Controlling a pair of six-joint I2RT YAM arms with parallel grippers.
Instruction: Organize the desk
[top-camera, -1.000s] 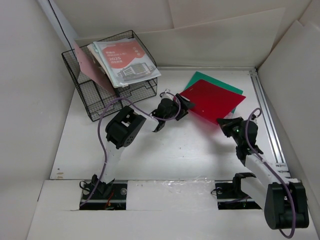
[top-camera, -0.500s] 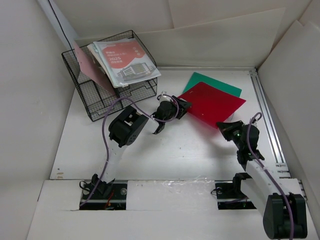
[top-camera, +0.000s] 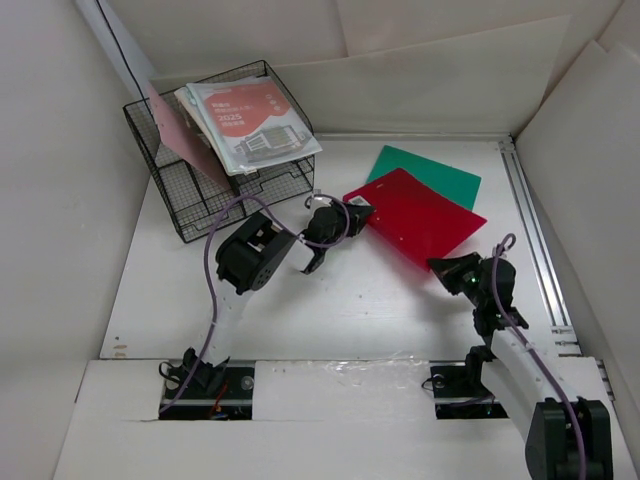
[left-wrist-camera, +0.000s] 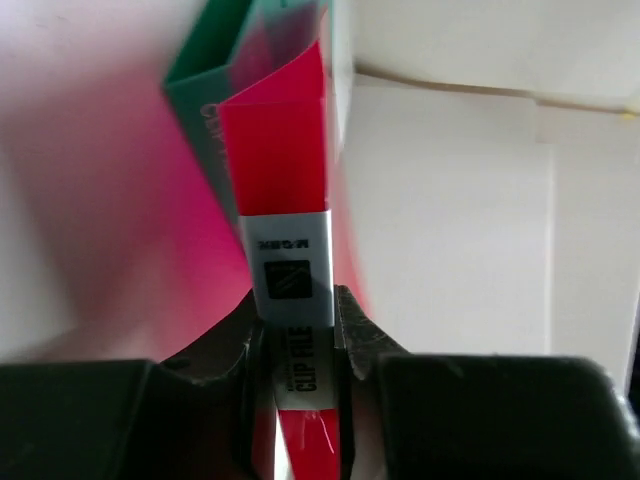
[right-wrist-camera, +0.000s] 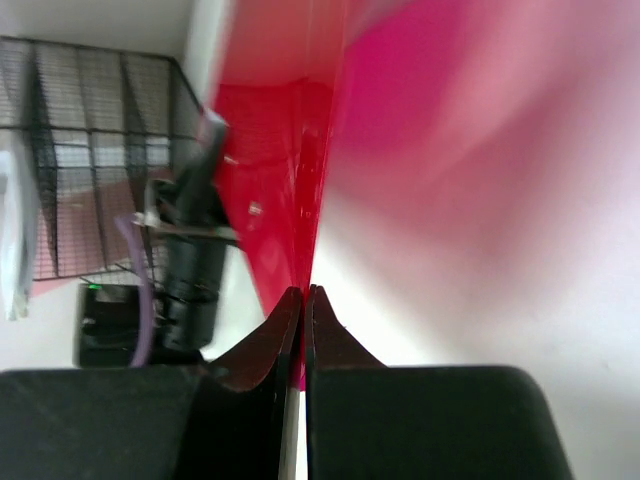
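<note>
Jaws: left jaws clamped on red folder (top-camera: 420, 215) at labelled edge, right jaws pinched shut on its near corner. Folder overlaps green folder (top-camera: 440, 172) on white surface (top-camera: 380, 300), right of wire basket (top-camera: 200, 190).

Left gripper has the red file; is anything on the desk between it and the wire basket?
Nothing visible lies on the desk between the red clip file and the wire basket. The left arm's own elbow sits just nearside of that stretch, and booklets overhang the basket's rim.
</note>
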